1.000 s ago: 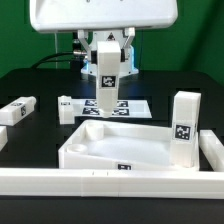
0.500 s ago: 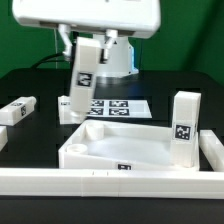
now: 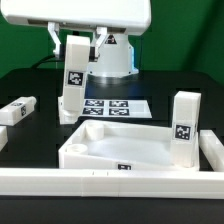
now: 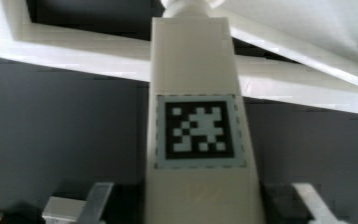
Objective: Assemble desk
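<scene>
The desk's flat white rimmed slab (image 3: 120, 152) lies near the front, its corner rim also in the wrist view (image 4: 87, 45). One tagged leg (image 3: 183, 128) stands upright at the slab's corner on the exterior view's right. My gripper (image 3: 77, 40) is shut on the upper end of another square tagged leg (image 3: 72, 80), which hangs nearly upright, its lower end by the slab's far corner on the exterior view's left. In the wrist view this leg (image 4: 199, 120) runs out from between my gripper (image 4: 202, 205) fingers (image 4: 98, 200) toward the slab's rim. A third leg (image 3: 18, 110) lies on the exterior view's left.
The marker board (image 3: 118, 106) lies flat behind the slab, in front of the arm's base. A long white border rail (image 3: 100, 183) runs along the front, and another rail piece (image 3: 212, 150) stands on the exterior view's right. The tabletop is black.
My gripper has carried the leg toward the exterior view's left, from over the marker board to beside the slab's far corner. The grip has not changed.
</scene>
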